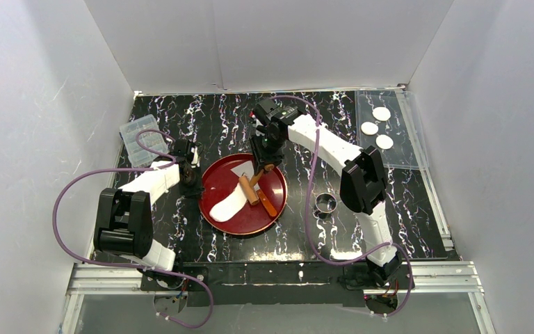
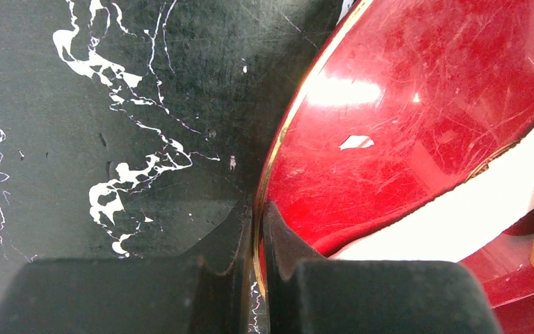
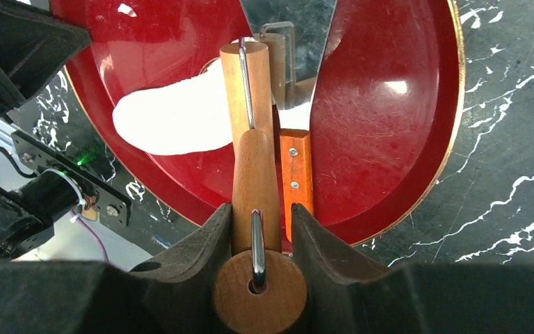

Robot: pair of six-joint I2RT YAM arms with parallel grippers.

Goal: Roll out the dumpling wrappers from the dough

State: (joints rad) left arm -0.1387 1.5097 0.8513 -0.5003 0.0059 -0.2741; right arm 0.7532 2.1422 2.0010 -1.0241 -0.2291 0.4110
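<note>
1. While the left gripper (image 2: 256, 229) pinches the left rim of the red plate (image 2: 424, 104), we see its fingers pressed tight with only the plate's gold edge between them. One finger is outside over the black marbled table (image 2: 76, 90) and the other is inside the plate.
2. We find the right gripper (image 3: 261, 216) clamped on the wooden handle of the rolling pin (image 3: 256, 174), a finger on each side, over the plate's far rim.
3. The pin's drum lies across one end of the dough (image 3: 170, 118).
4. We see the dough as a flattened, oblong white sheet lying in the plate, stretching from the drum toward the plate's near-left edge. In the left wrist view it comes close to the inner finger.
5. A scraper (image 3: 296, 174) with an orange handle lies in the plate just beside the pin's handle, its metal blade reaching past the drum.
6. Three dumpling wrappers (image 1: 369, 128), round and white, lie apart from one another on a clear sheet (image 1: 400, 153) at the table's far-right corner, well apart from the plate.
7. A small metal ring (image 1: 325, 204) stands on the table just right of the plate.
</note>
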